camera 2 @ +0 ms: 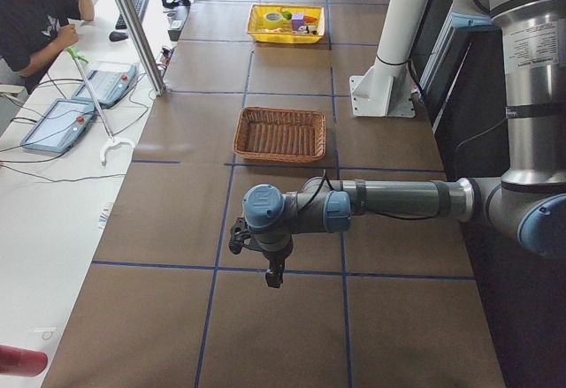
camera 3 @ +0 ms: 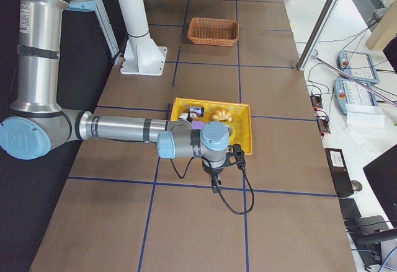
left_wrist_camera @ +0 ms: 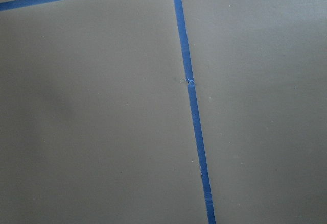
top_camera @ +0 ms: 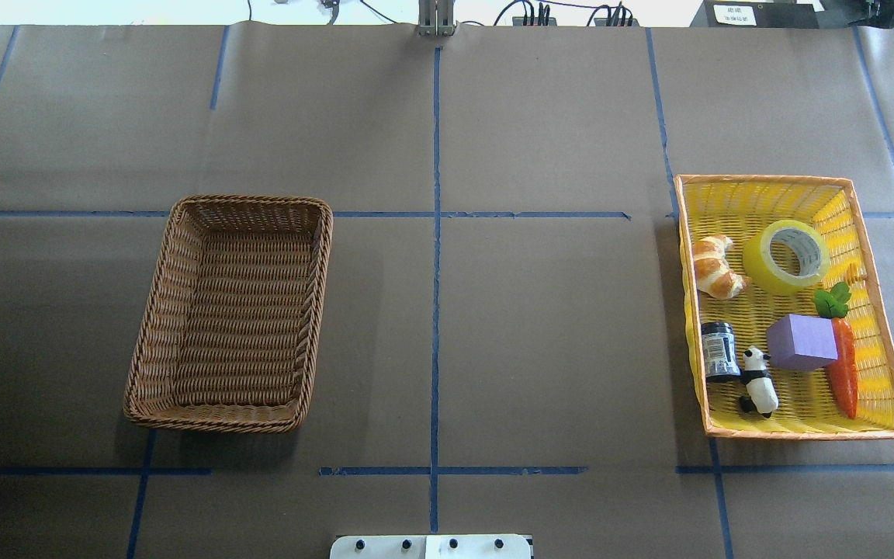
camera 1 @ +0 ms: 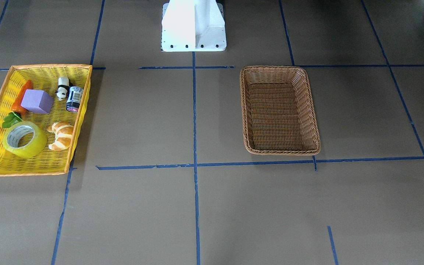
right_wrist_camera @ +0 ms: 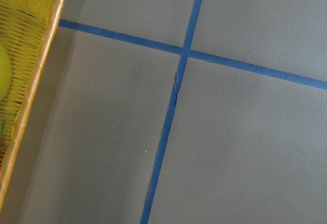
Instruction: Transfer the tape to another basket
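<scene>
L pincer (camera 2: 274, 278) aimed down, forearm horiz, grip unclear | R pincer (camera 3: 215, 188) same | tape (top_camera: 767, 268) in yellow tray (top_camera: 765, 180)

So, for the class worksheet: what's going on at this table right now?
Nothing is being handled yet. The tape lies in the yellow tray, beside a croissant, on the robot's right side. The brown wicker basket sits empty on its left. The right gripper hangs just outside the yellow tray and the left gripper out beyond the basket, neither touching anything.
</scene>
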